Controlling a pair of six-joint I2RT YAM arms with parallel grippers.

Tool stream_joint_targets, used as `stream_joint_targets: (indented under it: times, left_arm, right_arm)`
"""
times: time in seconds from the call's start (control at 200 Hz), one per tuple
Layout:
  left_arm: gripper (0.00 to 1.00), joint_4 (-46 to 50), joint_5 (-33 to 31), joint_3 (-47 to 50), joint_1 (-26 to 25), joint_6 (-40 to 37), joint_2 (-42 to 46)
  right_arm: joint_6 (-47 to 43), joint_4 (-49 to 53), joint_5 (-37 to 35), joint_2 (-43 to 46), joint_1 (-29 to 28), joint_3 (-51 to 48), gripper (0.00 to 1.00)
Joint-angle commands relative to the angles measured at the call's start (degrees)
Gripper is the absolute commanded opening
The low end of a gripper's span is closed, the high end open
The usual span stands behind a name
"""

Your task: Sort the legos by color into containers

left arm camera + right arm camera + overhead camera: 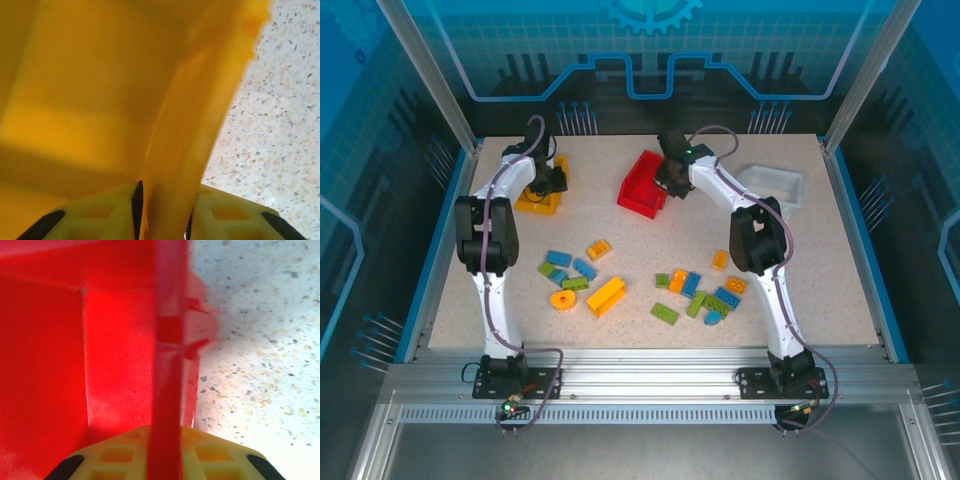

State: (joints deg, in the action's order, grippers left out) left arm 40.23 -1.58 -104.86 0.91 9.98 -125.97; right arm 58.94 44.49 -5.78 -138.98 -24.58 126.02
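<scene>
Far across the counter (605, 165) | left tool (165, 205) clamped on yellow bin (90, 100) wall | right tool (165, 450) pinching red bin (45, 340) wall | judged: gripped to drag both nearer bricks (692, 290)

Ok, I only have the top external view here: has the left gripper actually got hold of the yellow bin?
Observer: Yes. The left gripper is closed on a side wall of the yellow bin, one finger inside and one outside.
Operator: And the right one on the red bin?
Observer: The right gripper straddles a wall of the red bin the same way, with fingers against both faces.
Operator: Anything inside the red one?
Observer: The part of its inside in the right wrist view is bare red plastic.
</scene>
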Motion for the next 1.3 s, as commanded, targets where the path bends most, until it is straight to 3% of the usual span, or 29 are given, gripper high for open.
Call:
stream_joint_targets:
  times: [0.0, 0.145, 0.415, 0.55, 0.885, 1.015, 1.175, 1.296]
  left_arm:
    - [0.2, 1.2, 2.9, -2.1, -0.3, -0.9, -0.4]
    - [0.07, 1.5, 3.2, -1.6, -3.3, -0.2, 0.8]
    - [0.02, 1.5, 2.8, 0.5, -12.3, 6.0, 3.5]
    - [0.01, 0.5, 2.9, 0.9, -16.2, 11.4, 3.6]
    - [0.0, -0.8, 1.6, 2.9, -22.2, 21.4, 2.8]
    - [0.09, -1.9, 1.9, 3.0, -23.4, 22.3, 2.8]
    - [0.35, -1.2, 1.7, 3.0, -23.4, 22.5, 3.6]
    - [0.44, -0.7, 1.8, 2.7, -23.5, 22.5, 5.2]
  right_arm:
    - [-4.4, 3.5, -3.4, 3.5, 0.4, -1.7, 0.17]
    - [-11.0, 2.6, -5.4, 10.2, 0.9, -8.6, 0.14]
    - [-25.2, -1.4, -0.6, 18.8, 3.4, -19.6, 0.13]
    - [-27.4, -3.9, 5.8, 19.6, 5.9, -22.9, 0.13]
    - [-31.3, -2.4, 12.0, 14.3, 8.0, -18.8, 0.12]
    - [-31.5, -1.9, 14.4, 12.4, 8.0, -17.4, 0.13]
    - [-31.0, -1.2, 16.0, 10.6, 8.0, -15.2, 0.13]
    - [-30.6, -0.8, 16.8, 9.6, 7.8, -13.5, 0.14]
